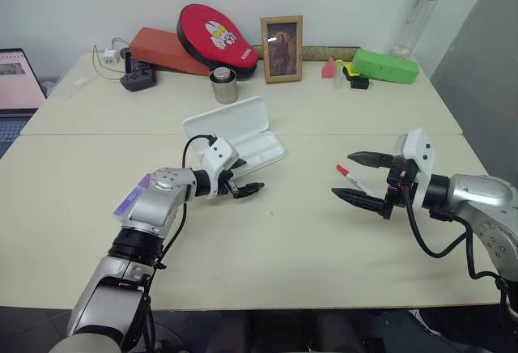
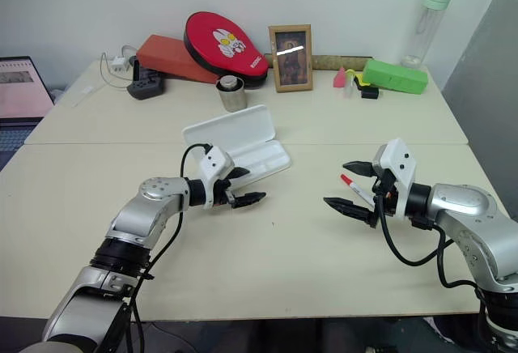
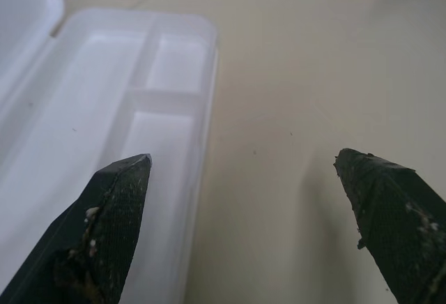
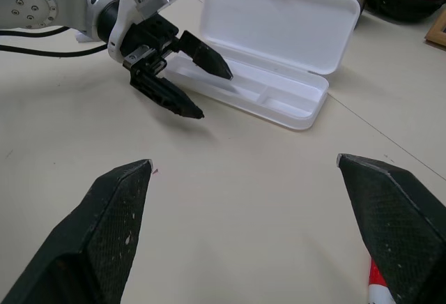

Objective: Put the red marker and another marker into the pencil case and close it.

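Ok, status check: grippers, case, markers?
Left gripper open, empty, beside pencil case. Right gripper open, empty, over red marker. Case open, nothing inside. Purple marker beside left arm. Path clear.

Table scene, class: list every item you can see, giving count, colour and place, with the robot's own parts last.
pencil case: 1, white, open, table centre
red marker: 1, white barrel, red cap, beside right gripper
purple marker: 1, near left arm
metal cup: 1, silver, behind case
picture frame: 1, wooden, back
red pad: 1, back
green box: 1, back right
bottle: 1, clear, green lid
power strip: 1, black, back left
left gripper: open, by case
right gripper: open
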Controlling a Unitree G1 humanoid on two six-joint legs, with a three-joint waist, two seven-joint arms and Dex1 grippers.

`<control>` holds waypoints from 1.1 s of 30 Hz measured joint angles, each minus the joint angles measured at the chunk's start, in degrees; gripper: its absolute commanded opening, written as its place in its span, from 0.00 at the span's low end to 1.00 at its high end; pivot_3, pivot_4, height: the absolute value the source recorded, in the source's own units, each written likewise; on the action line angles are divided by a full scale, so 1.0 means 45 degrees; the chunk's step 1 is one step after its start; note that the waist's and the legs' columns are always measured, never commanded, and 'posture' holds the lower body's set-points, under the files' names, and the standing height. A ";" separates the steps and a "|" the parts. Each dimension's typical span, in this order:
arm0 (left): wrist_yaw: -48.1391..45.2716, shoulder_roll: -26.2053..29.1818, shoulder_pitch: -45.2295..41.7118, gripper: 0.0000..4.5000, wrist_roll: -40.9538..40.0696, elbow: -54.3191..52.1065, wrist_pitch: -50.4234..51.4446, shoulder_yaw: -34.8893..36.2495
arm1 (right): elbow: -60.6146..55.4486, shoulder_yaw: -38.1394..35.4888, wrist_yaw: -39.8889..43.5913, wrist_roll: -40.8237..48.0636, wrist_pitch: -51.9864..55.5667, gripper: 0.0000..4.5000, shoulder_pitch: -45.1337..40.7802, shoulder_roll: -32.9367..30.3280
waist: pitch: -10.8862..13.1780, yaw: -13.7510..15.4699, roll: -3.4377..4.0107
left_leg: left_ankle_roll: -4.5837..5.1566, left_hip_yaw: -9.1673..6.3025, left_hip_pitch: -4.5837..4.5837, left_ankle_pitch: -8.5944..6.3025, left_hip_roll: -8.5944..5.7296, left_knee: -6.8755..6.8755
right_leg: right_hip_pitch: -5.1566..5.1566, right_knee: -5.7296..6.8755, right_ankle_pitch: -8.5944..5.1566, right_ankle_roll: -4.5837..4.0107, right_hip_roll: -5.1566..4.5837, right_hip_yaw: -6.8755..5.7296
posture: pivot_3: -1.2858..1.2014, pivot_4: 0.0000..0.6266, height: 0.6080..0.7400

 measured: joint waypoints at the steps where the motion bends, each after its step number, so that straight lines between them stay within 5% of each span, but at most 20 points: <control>1: 0.0041 -0.0060 -0.0153 0.94 0.0172 0.0243 -0.0025 -0.0040 | 0.0009 -0.0008 -0.0004 -0.0002 0.0000 1.00 -0.0033 -0.0004 | 0.0000 -0.0001 0.0000 | 0.0000 -0.0001 0.0000 0.0000 0.0000 0.0002 | 0.0000 0.0003 0.0000 0.0000 0.0000 -0.0002 | 0.52 0.24 1.00; 21: 0.0279 -0.0344 -0.0285 0.02 0.0689 0.0218 0.0258 0.0199 | 0.0011 -0.0128 0.0091 0.0117 -0.0056 1.00 -0.0242 0.0083 | -0.0001 -0.0005 0.0000 | 0.0000 -0.0004 0.0003 0.0001 -0.0002 0.0004 | 0.0002 0.0005 0.0001 0.0002 -0.0002 0.0001 | 0.52 0.24 1.00; 33: -0.1621 0.0801 0.1328 0.00 0.0876 -0.2460 -0.0649 -0.0297 | -0.0487 -0.0739 0.0470 0.0934 0.0077 1.00 0.0154 -0.0297 | -0.0001 -0.0025 0.0002 | -0.0001 -0.0003 -0.0001 0.0000 0.0001 -0.0002 | 0.0001 -0.0009 0.0001 0.0001 -0.0006 0.0014 | 0.52 0.24 1.00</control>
